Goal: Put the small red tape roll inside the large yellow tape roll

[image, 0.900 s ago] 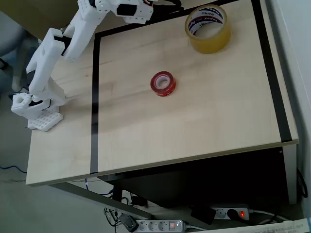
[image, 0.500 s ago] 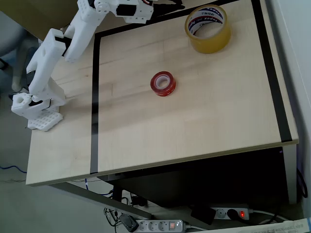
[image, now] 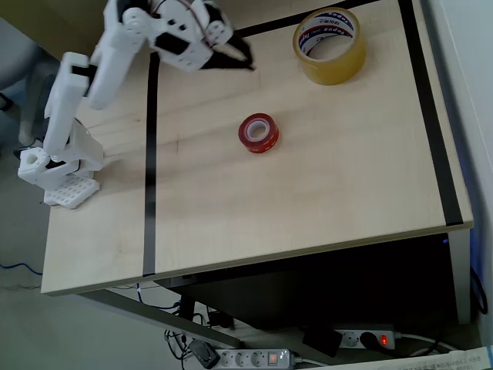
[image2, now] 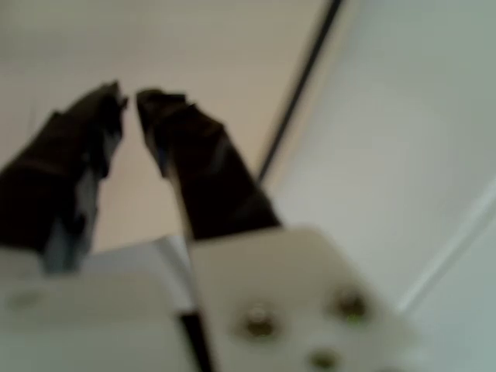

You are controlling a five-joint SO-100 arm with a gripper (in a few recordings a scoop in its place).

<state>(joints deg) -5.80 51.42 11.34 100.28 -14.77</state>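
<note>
Overhead and wrist views of a tabletop task at its opening stage. Since the earlier overhead frames, arm swung out from its folded pose at the far-left corner; gripper now over the wooden table, just inside the black tape border, pointing right toward the rolls. Both rolls unmoved over the same interval. Small red tape roll lying flat near the table's centre, well apart from the gripper and not yet grasped. Large yellow tape roll lying flat at the far right, hole upward, apart from the red roll. In the wrist view, dark fingertips nearly closed, a narrow gap between them, nothing held; picture blurred. Judged stage: approach only begun; reach, descent and grasp on the red roll all still ahead. Printing in red and blue visible on the white inner core of the yellow roll, too small to read; no other legible writing.
</note>
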